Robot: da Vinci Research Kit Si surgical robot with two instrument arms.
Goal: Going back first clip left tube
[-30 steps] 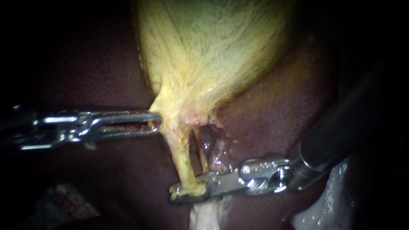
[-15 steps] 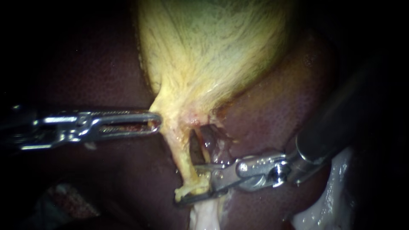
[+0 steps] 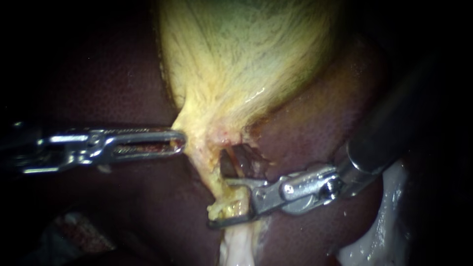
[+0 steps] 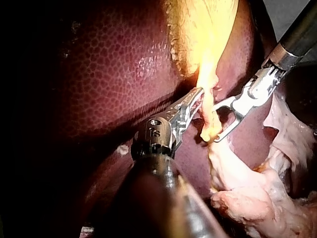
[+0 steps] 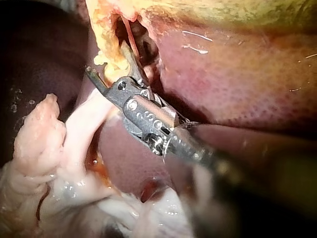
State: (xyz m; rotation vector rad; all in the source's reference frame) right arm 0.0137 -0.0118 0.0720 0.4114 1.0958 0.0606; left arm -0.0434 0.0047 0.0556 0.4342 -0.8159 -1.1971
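Note:
The yellow gallbladder (image 3: 241, 64) narrows downward into the left tube (image 3: 207, 170), a yellow strand, with a thin reddish right tube (image 3: 236, 165) beside it. My left instrument (image 3: 178, 141) comes in level from the left, its jaws shut on the gallbladder's neck where the left tube begins; the left wrist view shows the left instrument (image 4: 199, 98) pinching that yellow edge. My right instrument (image 3: 220, 203) comes in from the right. Its jaws stand open, one above and one below the left tube's frayed lower end (image 3: 224, 207). I make out no clip.
Dark red liver (image 3: 315, 133) lies behind and on both sides. Pale whitish tissue (image 3: 236, 246) hangs below the tubes and along the right instrument's shaft (image 3: 379, 236). In the right wrist view pale lumpy tissue (image 5: 34, 144) lies beside the right instrument (image 5: 106, 59).
My right instrument's jaws have opened wide but still straddle the left tube's lower end at about the same spot. The left instrument has held still.

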